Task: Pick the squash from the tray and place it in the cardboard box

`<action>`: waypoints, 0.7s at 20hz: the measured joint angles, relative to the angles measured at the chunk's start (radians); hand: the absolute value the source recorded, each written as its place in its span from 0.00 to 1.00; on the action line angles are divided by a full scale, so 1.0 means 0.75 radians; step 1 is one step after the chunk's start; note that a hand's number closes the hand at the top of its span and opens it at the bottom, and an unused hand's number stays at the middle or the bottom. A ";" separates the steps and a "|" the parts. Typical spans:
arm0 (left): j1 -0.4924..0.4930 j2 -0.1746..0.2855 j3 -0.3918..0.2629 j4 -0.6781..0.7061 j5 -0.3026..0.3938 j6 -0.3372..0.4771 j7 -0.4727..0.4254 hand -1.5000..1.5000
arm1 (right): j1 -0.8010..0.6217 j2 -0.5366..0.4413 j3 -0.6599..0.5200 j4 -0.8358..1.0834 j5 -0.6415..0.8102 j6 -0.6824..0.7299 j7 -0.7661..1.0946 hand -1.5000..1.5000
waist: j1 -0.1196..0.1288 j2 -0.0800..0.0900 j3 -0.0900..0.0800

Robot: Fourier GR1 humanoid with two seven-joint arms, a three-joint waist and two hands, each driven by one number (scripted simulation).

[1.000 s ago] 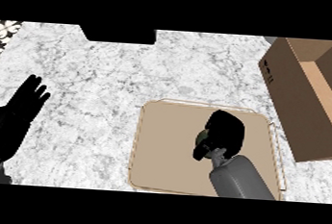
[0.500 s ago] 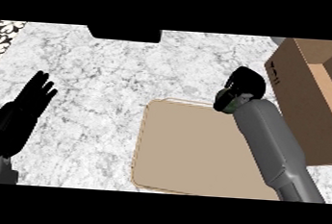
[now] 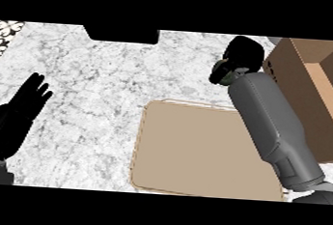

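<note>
Grey-veined white marble is seen as the bench (image 3: 93, 81) in the head view, which looks steeply down. A flat tan tray (image 3: 195, 155) with rounded corners is laid on it towards the lower middle. A brown cardboard box (image 3: 294, 59) is set at the right, open at the top, its left wall just beyond the tray's far right corner.

The right robot hand (image 3: 241, 51) is held above the bench past the tray's far edge and just beside the box's left wall, not yet over the opening. Its fingers are curled round the squash (image 3: 225, 73), of which only a small olive-grey patch is shown under the palm; the rest is hidden. The grey right forearm (image 3: 268, 125) is stretched across the tray's right side.

The left robot hand (image 3: 16, 115) is rested at the left edge, fingers straight and spread, nothing held.

A black block (image 3: 120, 34) is cut off by the far edge.
</note>
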 measured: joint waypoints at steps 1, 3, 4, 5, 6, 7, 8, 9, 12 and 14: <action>-0.004 0.000 0.005 0.010 0.003 -0.001 -0.001 0.50 | -0.025 -0.003 0.009 -0.029 0.016 0.000 0.019 1.00 | -0.006 -0.002 0.000; 0.007 -0.012 -0.002 -0.004 -0.003 0.005 0.000 0.50 | -0.087 -0.009 0.015 -0.057 0.049 -0.012 0.064 1.00 | -0.006 -0.004 -0.001; -0.002 -0.018 -0.007 -0.003 -0.015 0.020 0.006 0.50 | -0.107 -0.011 0.019 -0.093 0.062 -0.009 0.092 1.00 | -0.013 -0.006 -0.001; 0.004 -0.014 -0.001 -0.013 -0.013 0.018 0.009 0.50 | -0.129 -0.018 0.027 -0.130 0.080 0.001 0.126 1.00 | -0.016 -0.009 -0.001; -0.003 -0.008 0.005 -0.002 -0.010 0.016 0.013 0.50 | -0.149 -0.028 0.028 -0.159 0.098 0.002 0.160 1.00 | -0.020 -0.010 -0.001; -0.004 -0.002 0.014 -0.003 -0.006 0.014 0.018 0.50 | -0.161 -0.044 0.030 -0.199 0.114 0.011 0.191 1.00 | -0.025 -0.012 -0.001; -0.002 -0.006 0.010 -0.007 -0.011 0.018 0.020 0.50 | -0.169 -0.050 0.034 -0.235 0.134 0.014 0.232 1.00 | -0.027 -0.013 -0.001; 0.001 -0.001 0.016 -0.021 -0.004 0.014 0.026 0.50 | -0.180 -0.067 0.034 -0.255 0.155 0.025 0.261 1.00 | -0.026 -0.013 -0.001; 0.008 0.000 0.024 -0.035 0.006 0.008 0.036 0.50 | -0.180 -0.100 0.025 -0.347 0.203 0.034 0.328 1.00 | -0.029 -0.013 -0.001; -0.006 -0.001 0.029 -0.010 0.000 0.008 0.025 0.50 | -0.178 -0.145 0.006 -0.370 0.228 0.042 0.344 1.00 | -0.029 -0.010 -0.001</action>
